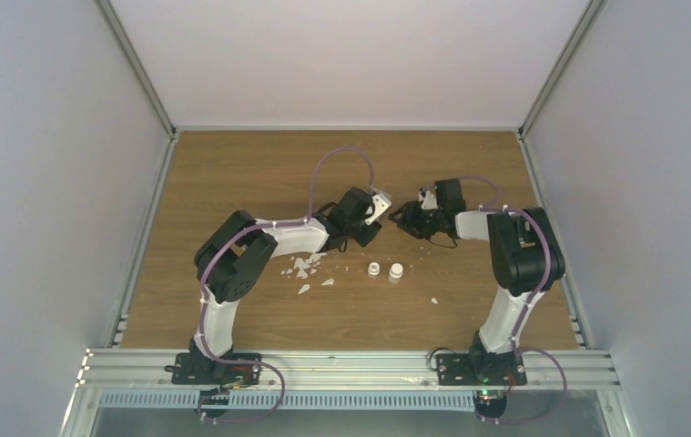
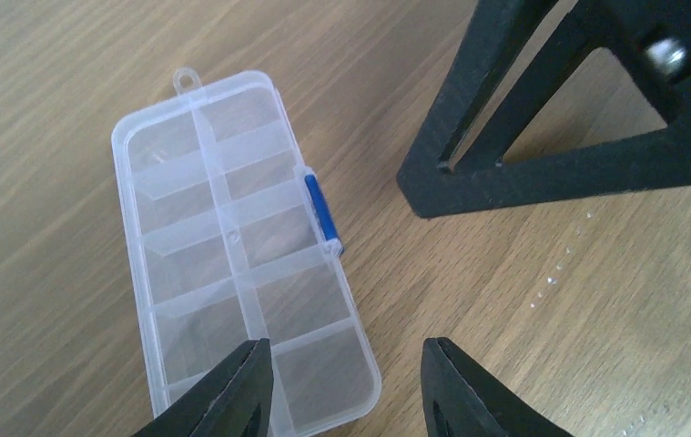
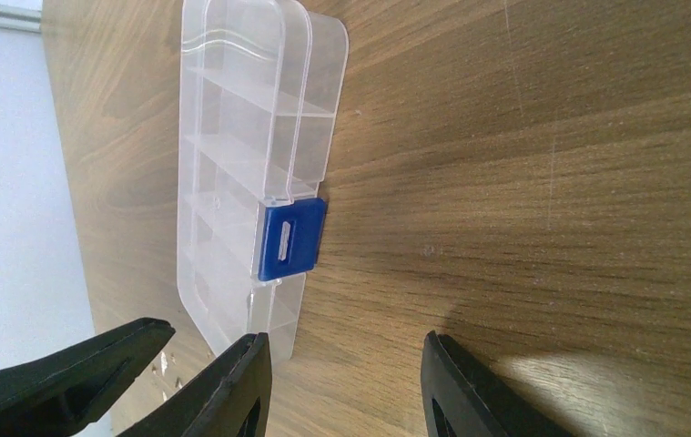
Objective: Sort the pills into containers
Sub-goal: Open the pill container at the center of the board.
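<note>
Wooden table [image 1: 232,164], overhead: 2 white vials [image 1: 385,271] sat toward 6 o'clock. Left wrist: left gripper [image 2: 346,364] gaped wide, organiser box [image 2: 232,241] at 10 o'clock. Right wrist: right gripper [image 3: 346,360] wide; box likely light, slippery, so best taken by its long edges.

Overhead plus wrist close-ups (shared box [image 2: 232,238])

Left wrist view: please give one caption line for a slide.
Open left gripper near a clear organiser box with a blue latch on the wooden table.
</note>
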`<state>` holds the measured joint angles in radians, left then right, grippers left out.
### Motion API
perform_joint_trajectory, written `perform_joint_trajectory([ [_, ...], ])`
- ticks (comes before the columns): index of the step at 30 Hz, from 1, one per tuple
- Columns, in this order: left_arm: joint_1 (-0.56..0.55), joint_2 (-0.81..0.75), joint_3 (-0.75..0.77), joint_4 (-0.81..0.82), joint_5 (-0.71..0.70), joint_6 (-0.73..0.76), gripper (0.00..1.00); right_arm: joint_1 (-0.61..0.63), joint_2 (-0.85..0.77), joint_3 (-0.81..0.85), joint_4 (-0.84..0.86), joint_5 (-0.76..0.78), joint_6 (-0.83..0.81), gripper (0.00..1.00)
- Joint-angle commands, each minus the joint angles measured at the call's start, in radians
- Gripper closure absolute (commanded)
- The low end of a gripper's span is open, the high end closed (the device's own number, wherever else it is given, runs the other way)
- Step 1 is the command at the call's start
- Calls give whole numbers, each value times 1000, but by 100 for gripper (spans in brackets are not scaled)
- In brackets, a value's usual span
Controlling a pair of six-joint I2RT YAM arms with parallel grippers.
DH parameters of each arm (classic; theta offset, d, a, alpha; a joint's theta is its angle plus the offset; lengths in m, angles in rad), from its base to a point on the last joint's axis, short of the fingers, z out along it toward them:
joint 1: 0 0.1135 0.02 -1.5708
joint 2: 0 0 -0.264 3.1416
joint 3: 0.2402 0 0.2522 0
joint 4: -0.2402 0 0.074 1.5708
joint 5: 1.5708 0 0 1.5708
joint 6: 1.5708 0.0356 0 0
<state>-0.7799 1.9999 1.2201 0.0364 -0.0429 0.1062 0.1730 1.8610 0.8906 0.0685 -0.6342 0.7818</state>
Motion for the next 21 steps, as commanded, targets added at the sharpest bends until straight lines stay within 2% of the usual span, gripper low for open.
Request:
perform_joint_trajectory([
  [1, -17, 17, 24, 78, -51, 33, 1, -17, 22, -17, -9, 4, -3, 0],
  [9, -32, 106, 100, 16, -141, 38, 1, -20, 33, -17, -4, -2, -2, 0],
  [21, -32, 151, 123, 2, -203, 31, 1, -21, 47, -16, 4, -11, -1, 1],
])
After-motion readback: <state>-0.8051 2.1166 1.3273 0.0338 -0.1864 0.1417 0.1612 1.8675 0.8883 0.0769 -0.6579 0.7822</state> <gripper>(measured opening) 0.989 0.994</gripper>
